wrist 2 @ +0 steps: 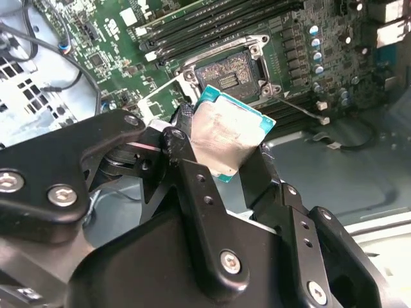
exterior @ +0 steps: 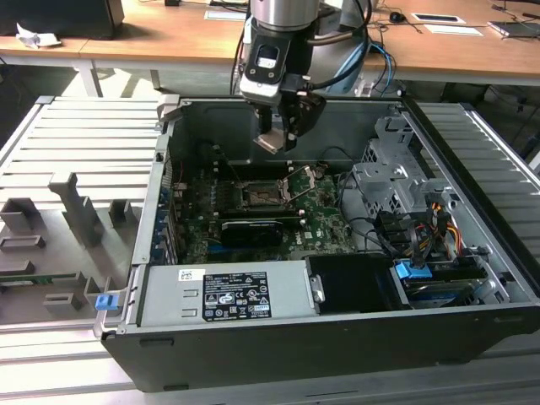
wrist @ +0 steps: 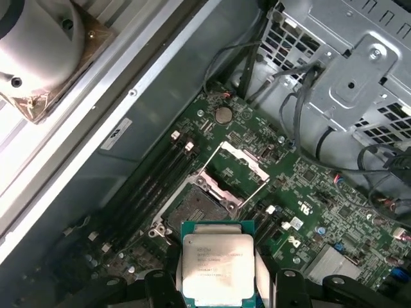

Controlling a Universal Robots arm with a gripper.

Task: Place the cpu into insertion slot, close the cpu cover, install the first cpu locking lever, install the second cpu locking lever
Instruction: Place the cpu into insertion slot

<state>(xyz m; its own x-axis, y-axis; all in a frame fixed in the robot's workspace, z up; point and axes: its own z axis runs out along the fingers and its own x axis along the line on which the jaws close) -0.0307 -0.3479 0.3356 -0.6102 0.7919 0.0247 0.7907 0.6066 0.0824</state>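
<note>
My gripper (exterior: 278,139) hangs inside the open computer case, shut on the cpu (exterior: 268,142). In both wrist views the cpu (wrist 2: 228,138) (wrist: 218,263) shows a silver-grey top and a green edge, clamped between the black fingers (wrist 2: 186,160). The insertion slot (exterior: 263,196) (wrist 2: 228,72) (wrist: 199,208) lies below the chip on the green board, black and bare inside its metal rim. The cpu cover (wrist: 234,170) is swung open beside the slot. A thin wire lever (wrist 2: 302,106) sticks out from the socket's corner.
A long black card (exterior: 251,229) sits just in front of the socket. A silver power supply (exterior: 228,291) fills the case's near side. A drive cage (exterior: 396,169) and cables (exterior: 422,228) crowd the exterior view's right. Memory slots (wrist 2: 212,25) run beside the socket.
</note>
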